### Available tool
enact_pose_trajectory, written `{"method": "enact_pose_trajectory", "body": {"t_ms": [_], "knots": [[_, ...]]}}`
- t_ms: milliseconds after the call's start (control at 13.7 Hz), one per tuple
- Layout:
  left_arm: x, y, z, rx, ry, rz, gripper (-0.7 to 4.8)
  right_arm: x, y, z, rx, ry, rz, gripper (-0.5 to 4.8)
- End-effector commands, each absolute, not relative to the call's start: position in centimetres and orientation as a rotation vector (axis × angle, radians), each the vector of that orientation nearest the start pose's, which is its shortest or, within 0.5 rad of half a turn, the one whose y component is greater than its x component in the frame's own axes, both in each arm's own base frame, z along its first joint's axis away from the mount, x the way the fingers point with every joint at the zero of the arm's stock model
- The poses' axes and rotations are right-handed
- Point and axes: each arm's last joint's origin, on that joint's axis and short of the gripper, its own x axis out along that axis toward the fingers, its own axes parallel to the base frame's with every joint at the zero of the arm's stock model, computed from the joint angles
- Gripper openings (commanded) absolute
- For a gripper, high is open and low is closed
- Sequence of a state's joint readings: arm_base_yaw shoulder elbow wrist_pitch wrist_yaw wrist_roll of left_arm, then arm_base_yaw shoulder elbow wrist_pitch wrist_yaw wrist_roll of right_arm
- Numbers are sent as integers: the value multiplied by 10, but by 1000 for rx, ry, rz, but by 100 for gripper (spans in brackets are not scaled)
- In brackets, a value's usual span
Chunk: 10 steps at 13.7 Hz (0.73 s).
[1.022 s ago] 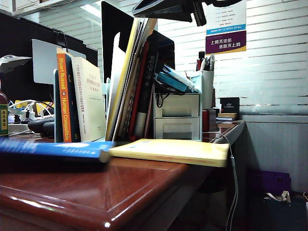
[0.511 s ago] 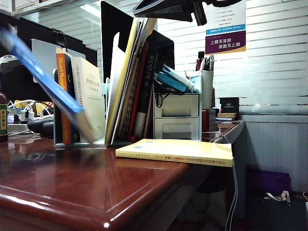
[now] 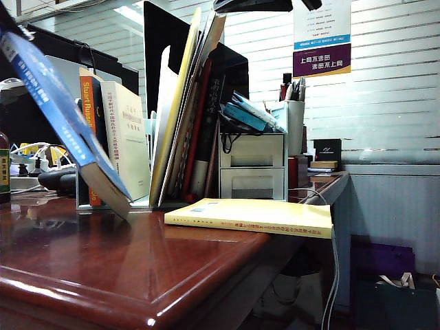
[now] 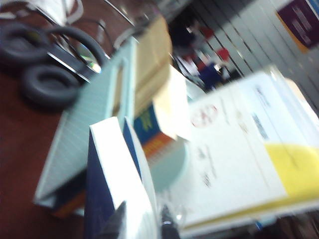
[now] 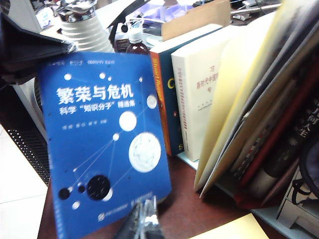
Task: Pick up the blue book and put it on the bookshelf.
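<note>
Already lifted: blue book (image 3: pixel 62 117) tilts at left of frame, pinched by left gripper (image 4: pixel 142 221), beside bookshelf (image 3: pixel 155 203); right gripper (image 5: pixel 144 219) pressed together nearby; shelving remains.

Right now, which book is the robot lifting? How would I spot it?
Look at the bookshelf on the red-brown desk. Tilted before its left end, held by the left gripper, is the blue book. It alone is bright blue with white ovals.
</note>
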State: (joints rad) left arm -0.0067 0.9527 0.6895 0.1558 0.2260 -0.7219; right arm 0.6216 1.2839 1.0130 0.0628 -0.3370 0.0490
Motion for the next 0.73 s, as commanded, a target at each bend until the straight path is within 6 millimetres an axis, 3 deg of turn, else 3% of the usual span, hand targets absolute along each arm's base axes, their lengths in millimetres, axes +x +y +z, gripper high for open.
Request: {"method": "enact_pose_trajectory", "body": {"t_ms": [73,511,584,657,730], "knots": [[212,-11,331,-717,87,-327,-6,228,179,338,33,176,1043,-1],[204,-13,390,-624,-46,-469,-6,224,184,348,44,69,1095,6],[202,-13,398,-620,-67,-476,-6,218,192,353,49,12,1132,172],[202,-14,400,-621,-69,-477,-6,212,199,357,53,-21,1164,246],[202,-14,400,-623,-69,-478,-6,203,211,360,60,-57,1196,253]]}}
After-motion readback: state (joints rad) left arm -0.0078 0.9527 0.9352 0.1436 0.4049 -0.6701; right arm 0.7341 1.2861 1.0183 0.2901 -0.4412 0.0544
